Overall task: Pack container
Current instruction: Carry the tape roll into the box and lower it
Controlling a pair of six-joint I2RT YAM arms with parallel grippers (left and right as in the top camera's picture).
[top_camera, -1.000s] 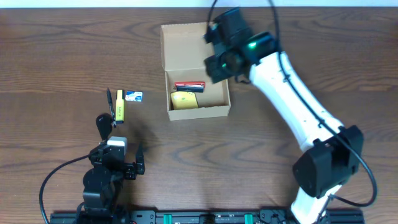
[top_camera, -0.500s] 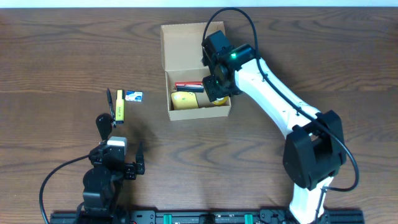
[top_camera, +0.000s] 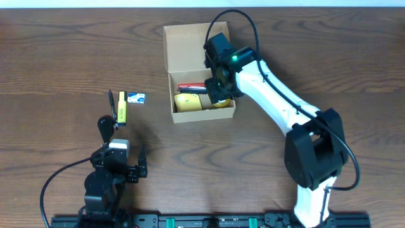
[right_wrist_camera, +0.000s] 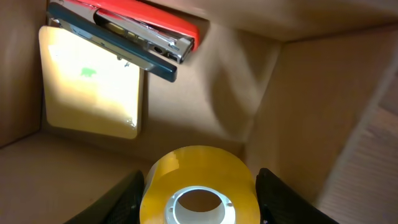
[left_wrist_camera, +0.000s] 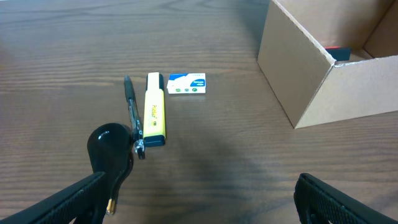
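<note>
The container point(top_camera: 202, 116) is a tan cardboard box with its flap lid point(top_camera: 186, 47) open at the back; it also shows in the left wrist view point(left_wrist_camera: 323, 87). My right gripper point(top_camera: 218, 95) reaches down into its right end. In the right wrist view my right gripper point(right_wrist_camera: 199, 199) is shut on a yellow tape roll point(right_wrist_camera: 199, 180) just above the box floor. A red and dark stapler point(right_wrist_camera: 137, 31) and a yellow sticky pad point(right_wrist_camera: 90, 84) lie inside. My left gripper point(top_camera: 120, 166) is open and empty at the front left, also in its wrist view point(left_wrist_camera: 199, 205).
Left of the box lie a yellow highlighter point(top_camera: 121, 107), a black pen point(top_camera: 112, 104), a small white and blue packet point(top_camera: 135, 97) and a black rounded object point(top_camera: 105, 125). They show in the left wrist view too: highlighter point(left_wrist_camera: 155, 109), packet point(left_wrist_camera: 186, 84).
My right arm has swung down from the box's back right corner into the box with the tape roll. The left arm has not moved.
</note>
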